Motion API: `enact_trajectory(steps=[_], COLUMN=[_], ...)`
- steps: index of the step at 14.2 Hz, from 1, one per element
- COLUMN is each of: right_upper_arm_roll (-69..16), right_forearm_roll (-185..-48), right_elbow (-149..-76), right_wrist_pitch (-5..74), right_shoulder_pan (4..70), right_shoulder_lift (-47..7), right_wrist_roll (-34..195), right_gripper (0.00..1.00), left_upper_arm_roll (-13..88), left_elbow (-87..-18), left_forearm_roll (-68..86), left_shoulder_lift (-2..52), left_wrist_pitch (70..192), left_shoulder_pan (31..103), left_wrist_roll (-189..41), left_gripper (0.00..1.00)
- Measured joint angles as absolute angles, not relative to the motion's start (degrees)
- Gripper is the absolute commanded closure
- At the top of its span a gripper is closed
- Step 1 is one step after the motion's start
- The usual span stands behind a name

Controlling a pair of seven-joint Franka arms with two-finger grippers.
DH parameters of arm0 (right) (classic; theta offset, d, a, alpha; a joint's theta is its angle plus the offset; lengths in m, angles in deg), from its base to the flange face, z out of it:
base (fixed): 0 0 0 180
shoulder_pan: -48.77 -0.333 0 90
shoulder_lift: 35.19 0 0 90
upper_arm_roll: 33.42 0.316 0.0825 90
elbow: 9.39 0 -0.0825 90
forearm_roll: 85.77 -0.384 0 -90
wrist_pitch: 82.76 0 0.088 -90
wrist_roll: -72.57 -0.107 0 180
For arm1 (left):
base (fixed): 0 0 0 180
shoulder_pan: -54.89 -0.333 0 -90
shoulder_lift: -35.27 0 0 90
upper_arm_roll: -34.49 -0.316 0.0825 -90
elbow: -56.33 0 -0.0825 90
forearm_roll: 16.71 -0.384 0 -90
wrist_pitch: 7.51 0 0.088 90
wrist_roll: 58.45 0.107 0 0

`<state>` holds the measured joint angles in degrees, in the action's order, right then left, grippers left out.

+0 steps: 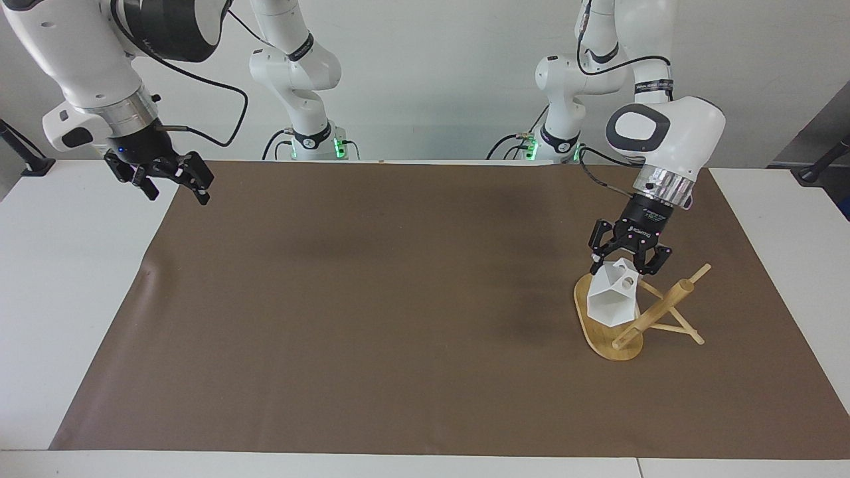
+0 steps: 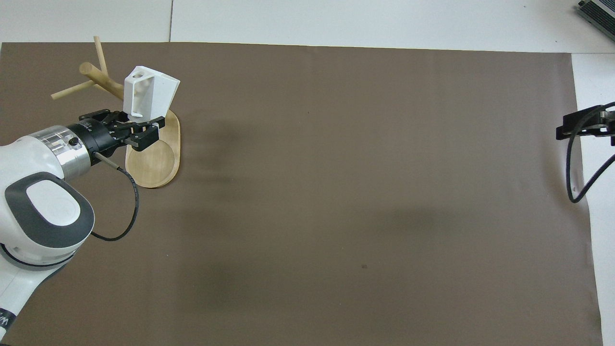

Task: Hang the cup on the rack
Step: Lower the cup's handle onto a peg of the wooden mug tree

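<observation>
We see the left end effector point(image 1: 627, 260) at the right of the facing view, pinching the small white blocky plastic cup point(image 1: 614, 299). The cup hangs just under it, over the light wooden rack point(image 1: 607, 340). The right end effector point(image 1: 174, 184) waits upper left, fingers spread.

You had the rack point(image 1: 614, 335) point(image 2: 153, 158) on the mat point(image 1: 398, 318) twd the left arm's end of the table, w/ the cup point(image 1: 614, 299) point(image 2: 146, 96) up among its pegs, over the base. Left gripper point(image 1: 629, 262) point(image 2: 136, 132) sat right at the cup; right gripper point(image 1: 174, 180) waited over the mat's edge at the right arm's end.
</observation>
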<state>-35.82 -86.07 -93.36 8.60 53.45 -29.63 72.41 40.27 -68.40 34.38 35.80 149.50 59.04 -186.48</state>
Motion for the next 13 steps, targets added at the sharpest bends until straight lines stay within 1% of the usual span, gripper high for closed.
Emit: enact_trajectory(steps=[5,10,13], right_upper_arm_roll=[-36.0,-36.0,-36.0], right_forearm_roll=[-86.1,-86.1,-86.1], right_elbow=[-93.4,-93.4,-93.3], right_wrist_pitch=[8.4,6.0,5.9], right_shoulder_pan=[53.5,53.5,53.5], right_shoulder_lift=[-29.6,-29.6,-29.8], right_wrist_roll=[72.6,72.6,72.7], right_gripper=[0.00,0.00,0.00], left_upper_arm_roll=[40.2,39.9,39.9], left_elbow=[-68.4,-68.4,-68.4], left_forearm_roll=[34.4,34.4,34.4], left_shoulder_lift=[35.3,35.0,34.9], left_wrist_pitch=[150.2,150.8,151.8], left_shoulder_pan=[59.0,58.9,58.9], left_wrist_roll=[-188.0,-190.6,-191.9], left_gripper=[1.00,1.00,1.00])
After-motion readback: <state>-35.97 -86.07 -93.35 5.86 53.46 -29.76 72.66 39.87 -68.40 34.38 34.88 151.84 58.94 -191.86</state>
